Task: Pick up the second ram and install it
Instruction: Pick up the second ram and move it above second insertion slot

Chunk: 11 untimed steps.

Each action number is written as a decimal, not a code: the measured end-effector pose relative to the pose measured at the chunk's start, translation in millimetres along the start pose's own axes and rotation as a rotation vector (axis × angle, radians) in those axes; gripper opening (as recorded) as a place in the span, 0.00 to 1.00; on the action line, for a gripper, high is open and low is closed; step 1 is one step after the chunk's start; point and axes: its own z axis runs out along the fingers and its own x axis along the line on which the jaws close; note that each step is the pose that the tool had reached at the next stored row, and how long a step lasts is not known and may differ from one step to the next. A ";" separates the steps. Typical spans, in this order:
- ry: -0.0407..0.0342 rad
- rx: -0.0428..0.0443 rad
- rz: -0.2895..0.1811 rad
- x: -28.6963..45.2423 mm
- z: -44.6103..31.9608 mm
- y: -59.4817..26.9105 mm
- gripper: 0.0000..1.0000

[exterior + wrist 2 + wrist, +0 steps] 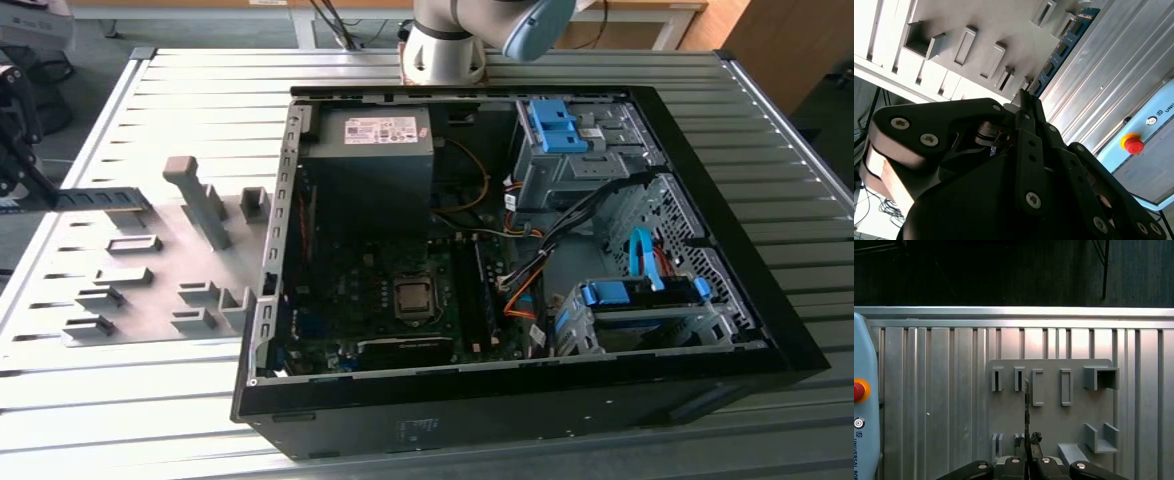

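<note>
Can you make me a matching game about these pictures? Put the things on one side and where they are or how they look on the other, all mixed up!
Things:
1. thin blue-green ram stick
2. round red button
3. flat grey plastic holder plate
4. big black computer case

Places or states:
A. open, insides showing
B. on a pale blue box
C. held in the black gripper
D. covered in small grey slots and blocks

Pairs: 1-C, 2-B, 3-D, 4-A

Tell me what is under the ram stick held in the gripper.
The second ram, clamped in the gripper, hangs over the grey holder plate with its slot blocks, which lies on the ribbed table. The narrow strip of plate directly beneath the stick is covered.
</note>
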 end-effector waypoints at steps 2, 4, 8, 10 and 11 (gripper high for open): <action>0.0000 0.0000 0.000 0.0 -1.0 0.0 0.14; -0.0001 0.0000 0.000 0.0 -1.7 0.0 0.14; 0.0000 -0.0001 0.000 0.0 -3.3 0.0 0.14; 0.0000 0.0000 0.000 0.0 -4.0 0.0 0.14; -0.0001 0.0000 0.000 -0.1 -4.3 0.0 0.14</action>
